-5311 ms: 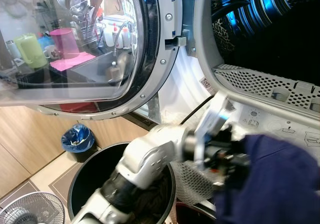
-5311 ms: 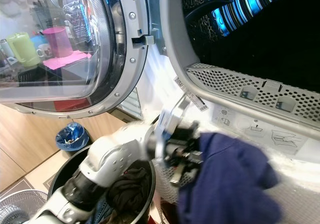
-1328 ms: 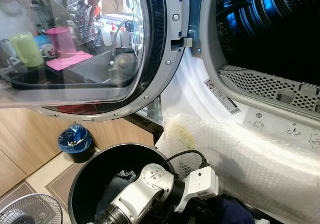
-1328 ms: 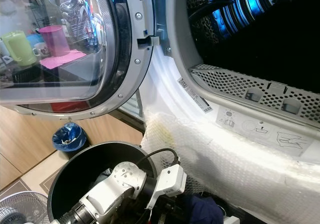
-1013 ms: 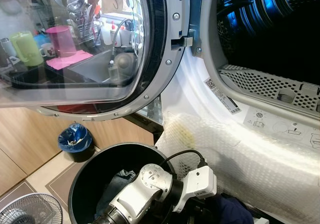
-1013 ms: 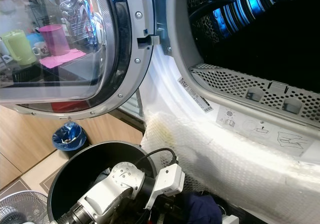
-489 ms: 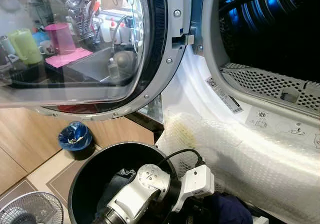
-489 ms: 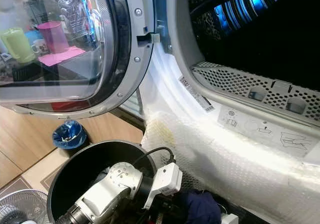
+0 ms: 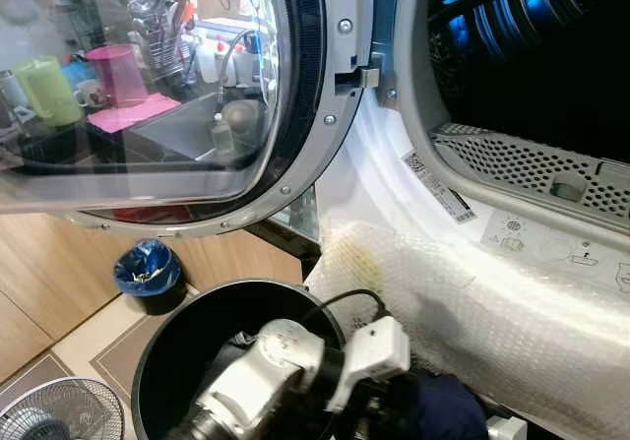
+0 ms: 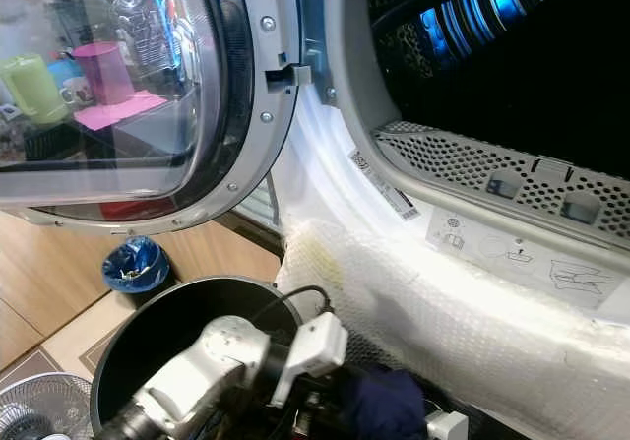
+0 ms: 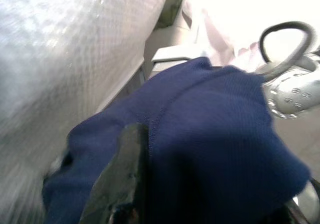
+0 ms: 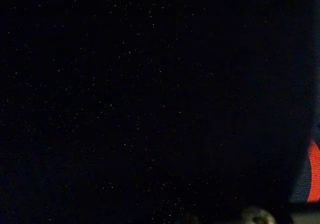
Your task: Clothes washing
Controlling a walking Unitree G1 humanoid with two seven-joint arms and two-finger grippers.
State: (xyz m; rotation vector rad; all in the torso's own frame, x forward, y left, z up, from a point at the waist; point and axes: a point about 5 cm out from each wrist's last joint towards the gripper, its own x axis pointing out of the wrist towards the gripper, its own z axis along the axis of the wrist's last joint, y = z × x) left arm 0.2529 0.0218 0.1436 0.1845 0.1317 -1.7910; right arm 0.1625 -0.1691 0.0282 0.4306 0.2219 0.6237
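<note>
From the head views, the left arm reached over the black laundry bin (image 9: 162,361), its left gripper (image 9: 379,422) low at the bin's right rim, buried in a navy garment (image 9: 443,410) just below the bubble-wrapped lip (image 9: 492,302) of the washing machine. The round door (image 9: 177,95) stood open.

In the left wrist view, one black finger (image 11: 122,179) pressed into the navy garment, the jaws closed on its folds.

The right wrist view was nearly black; whether that gripper's jaws were open I cannot tell.
</note>
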